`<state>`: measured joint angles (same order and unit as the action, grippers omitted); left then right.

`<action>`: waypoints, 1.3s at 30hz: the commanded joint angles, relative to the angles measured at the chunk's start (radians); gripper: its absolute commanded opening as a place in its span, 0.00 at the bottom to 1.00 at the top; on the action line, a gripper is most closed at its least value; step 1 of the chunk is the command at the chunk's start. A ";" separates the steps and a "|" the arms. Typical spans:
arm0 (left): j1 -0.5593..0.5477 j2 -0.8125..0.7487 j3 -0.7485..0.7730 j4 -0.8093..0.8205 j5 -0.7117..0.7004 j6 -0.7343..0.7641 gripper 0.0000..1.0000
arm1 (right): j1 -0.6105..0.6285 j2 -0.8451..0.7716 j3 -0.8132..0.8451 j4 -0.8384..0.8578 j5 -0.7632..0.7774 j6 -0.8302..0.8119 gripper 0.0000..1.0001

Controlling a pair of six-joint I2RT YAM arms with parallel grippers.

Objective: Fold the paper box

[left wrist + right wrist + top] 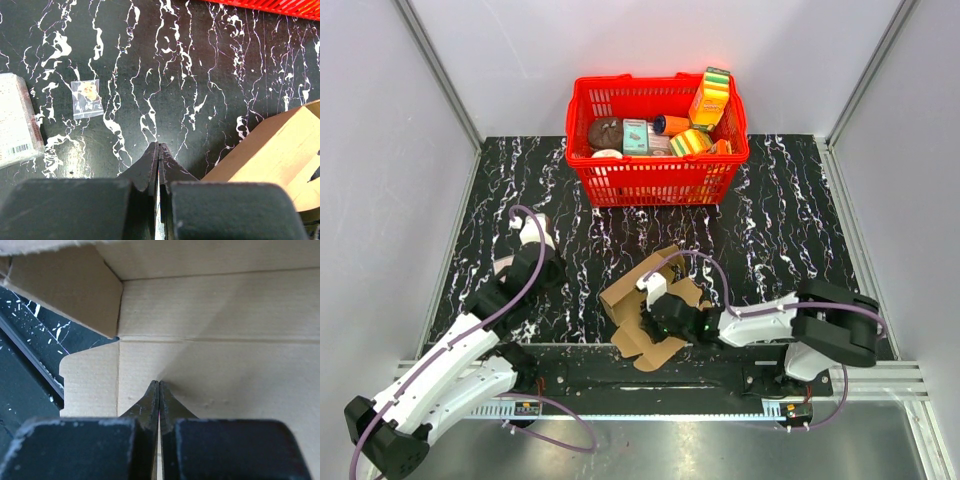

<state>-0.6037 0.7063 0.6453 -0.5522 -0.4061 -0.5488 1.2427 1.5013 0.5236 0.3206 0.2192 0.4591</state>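
Observation:
The paper box (632, 300) is a brown cardboard sheet, partly folded, lying at the near middle of the table with flaps raised. My right gripper (656, 320) is over it, reaching in from the right. In the right wrist view that gripper (159, 383) is shut with nothing between its fingers, its tips against the inner panel of the paper box (220, 315) just below a crease. My left gripper (548, 268) stands left of the box, apart from it. It is shut and empty (158, 145) over bare table, with a corner of the paper box (280, 150) to its right.
A red plastic basket (655, 180) full of colourful packages stands at the back centre. Ahead of the left gripper, a small clear bag (86, 98) and a white package (15, 120) lie on the black marble table (790, 230). The metal rail at the table's near edge (720, 375) runs under the near flaps of the box.

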 commanded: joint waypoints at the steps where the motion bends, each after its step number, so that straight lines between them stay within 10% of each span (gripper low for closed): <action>1: 0.004 -0.016 0.008 0.009 -0.030 0.001 0.01 | 0.012 0.085 0.068 0.116 -0.069 -0.045 0.00; 15: 0.004 -0.022 0.033 -0.006 -0.049 0.018 0.01 | 0.058 0.231 0.211 0.107 0.137 0.075 0.00; 32: -0.027 0.275 0.135 0.347 0.271 0.133 0.00 | 0.049 -0.556 0.108 -0.583 0.580 0.215 0.00; 39: -0.100 0.400 0.177 0.382 0.267 0.145 0.00 | -0.104 -0.635 0.050 -0.669 0.435 0.297 0.00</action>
<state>-0.6773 1.0805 0.7616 -0.2607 -0.1677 -0.4259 1.2079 0.8837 0.6014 -0.2546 0.6903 0.6865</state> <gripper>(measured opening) 0.013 0.009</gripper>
